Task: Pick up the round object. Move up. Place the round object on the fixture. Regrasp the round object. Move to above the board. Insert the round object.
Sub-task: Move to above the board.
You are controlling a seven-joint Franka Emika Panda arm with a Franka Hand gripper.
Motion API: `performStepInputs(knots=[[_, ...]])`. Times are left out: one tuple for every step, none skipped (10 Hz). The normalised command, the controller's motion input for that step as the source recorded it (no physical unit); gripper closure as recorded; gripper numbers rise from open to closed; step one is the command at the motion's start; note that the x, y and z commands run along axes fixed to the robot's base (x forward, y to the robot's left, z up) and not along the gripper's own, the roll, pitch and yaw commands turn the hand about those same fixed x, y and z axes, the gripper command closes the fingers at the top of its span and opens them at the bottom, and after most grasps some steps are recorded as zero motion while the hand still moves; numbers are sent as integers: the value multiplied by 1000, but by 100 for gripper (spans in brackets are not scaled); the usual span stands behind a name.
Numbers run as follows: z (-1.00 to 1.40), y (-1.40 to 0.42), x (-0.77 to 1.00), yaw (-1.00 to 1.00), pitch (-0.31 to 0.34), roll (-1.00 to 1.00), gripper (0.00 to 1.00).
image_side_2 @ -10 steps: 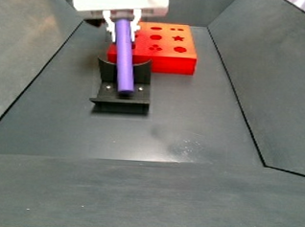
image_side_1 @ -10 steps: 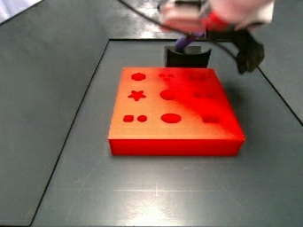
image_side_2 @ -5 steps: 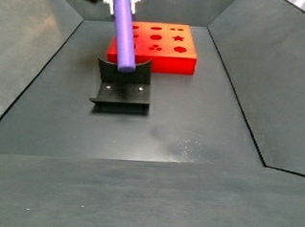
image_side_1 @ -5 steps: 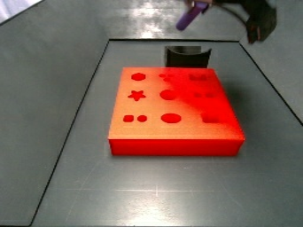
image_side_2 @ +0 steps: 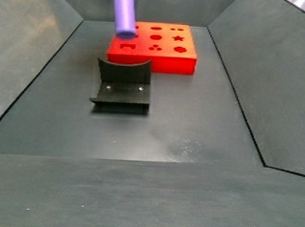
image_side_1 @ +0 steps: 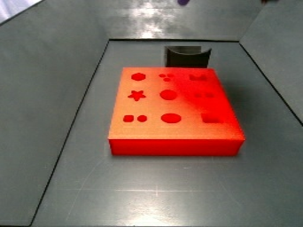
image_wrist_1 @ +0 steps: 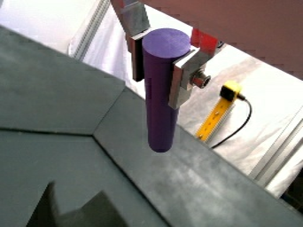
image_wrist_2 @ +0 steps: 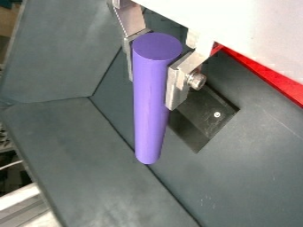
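Note:
The round object (image_wrist_1: 161,97), a smooth purple peg, hangs at a slant with its upper end between the silver fingers of my gripper (image_wrist_1: 160,44), which is shut on it. Another wrist view shows the same grip: gripper (image_wrist_2: 157,49), peg (image_wrist_2: 151,106). High over the floor, only the peg's lower part (image_side_2: 123,10) enters a side view from above, and just its tip (image_side_1: 182,3) in another; the gripper is out of both side views. The black fixture (image_side_2: 123,83) (image_side_1: 187,56) stands bare below. The red board (image_side_1: 178,131) (image_side_2: 171,59) with shaped holes lies beside it.
The dark grey floor (image_side_2: 180,136) is bounded by sloped walls (image_side_2: 29,71). Under the peg, a wrist view shows the fixture's base plate (image_wrist_2: 207,120) and the board's edge (image_wrist_2: 267,75). Beyond the wall are a yellow bar (image_wrist_1: 219,111) and a black cable.
My gripper has risen with the peg, lifting it off the fixture. The gripper has left the top of both side views and only the peg's lower end remains visible.

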Motion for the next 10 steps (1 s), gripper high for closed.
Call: performStepInputs(knots=[[1000, 39, -50, 8, 21, -57, 100], [995, 31, -51, 5, 37, -61, 100], [815, 19, -38, 6, 48, -61, 100], [572, 6, -19, 10, 68, -61, 100], [454, 0, -11, 13, 80, -59, 100], [220, -10, 7, 26, 104, -59, 100], [45, -1000, -624, -102, -54, -1000, 100], [41, -1000, -626, -100, -56, -1000, 100], [58, -1000, -674, -105, -80, -1000, 100], [39, -1000, -690, -108, -87, -1000, 100]])
